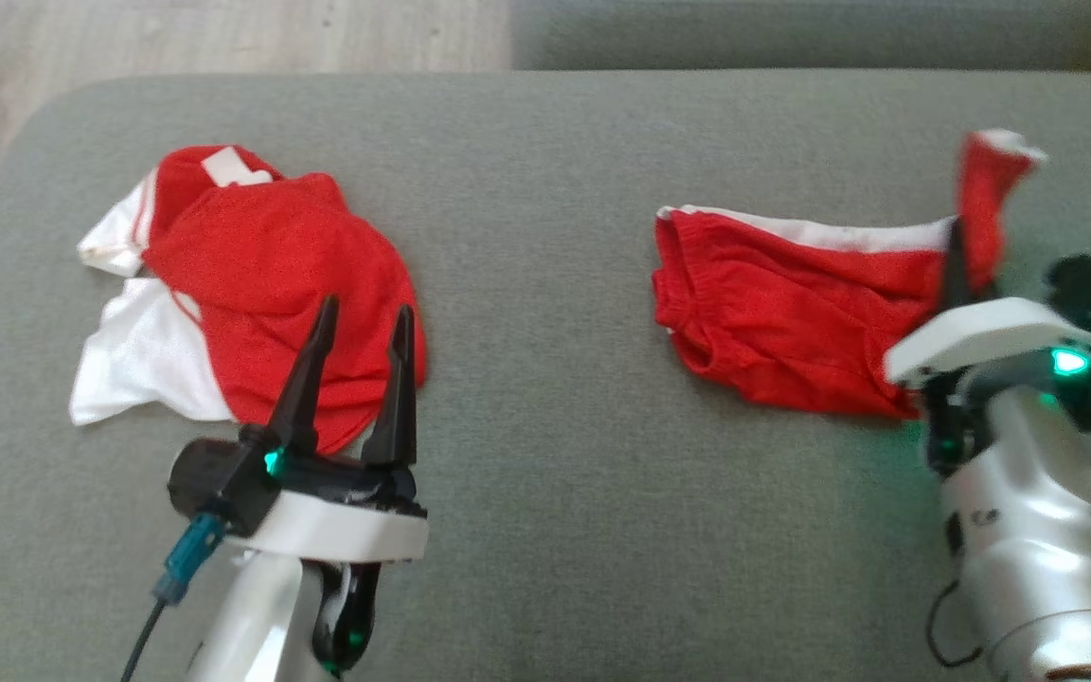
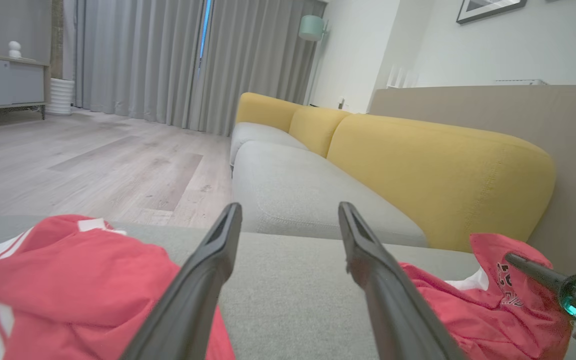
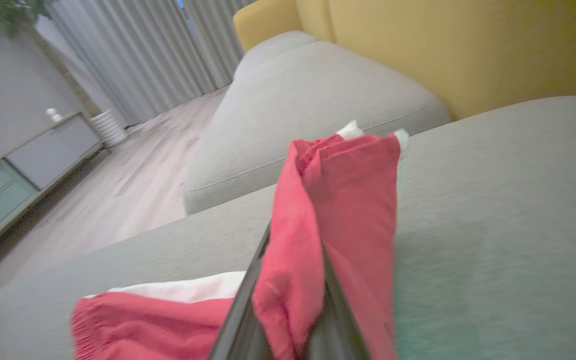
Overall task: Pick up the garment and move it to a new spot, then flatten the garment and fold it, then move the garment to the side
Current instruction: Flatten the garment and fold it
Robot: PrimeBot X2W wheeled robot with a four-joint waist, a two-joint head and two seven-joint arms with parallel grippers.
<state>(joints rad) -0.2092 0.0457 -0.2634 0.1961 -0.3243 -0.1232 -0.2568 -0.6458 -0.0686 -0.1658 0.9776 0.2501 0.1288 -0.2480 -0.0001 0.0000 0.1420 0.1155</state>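
Lengthwise, the red mesh shorts with white trim (image 1: 782, 313) are laid across the right part of the grey fabric seat (image 1: 545, 530). Their raised right corner is clamped in the closed right gripper (image 1: 957, 237). The left gripper (image 1: 366, 306) is seen parted over the seat's left part.

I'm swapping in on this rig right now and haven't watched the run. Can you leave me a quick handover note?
Left gripper: open, holding nothing, near the crumpled red and white shirt on the left of the grey cushion.
Right gripper: shut on one end of the red shorts, that end raised; the rest lies folded lengthwise on the cushion.
Done: shorts gripped.
Left to do: finish the fold, move them aside.
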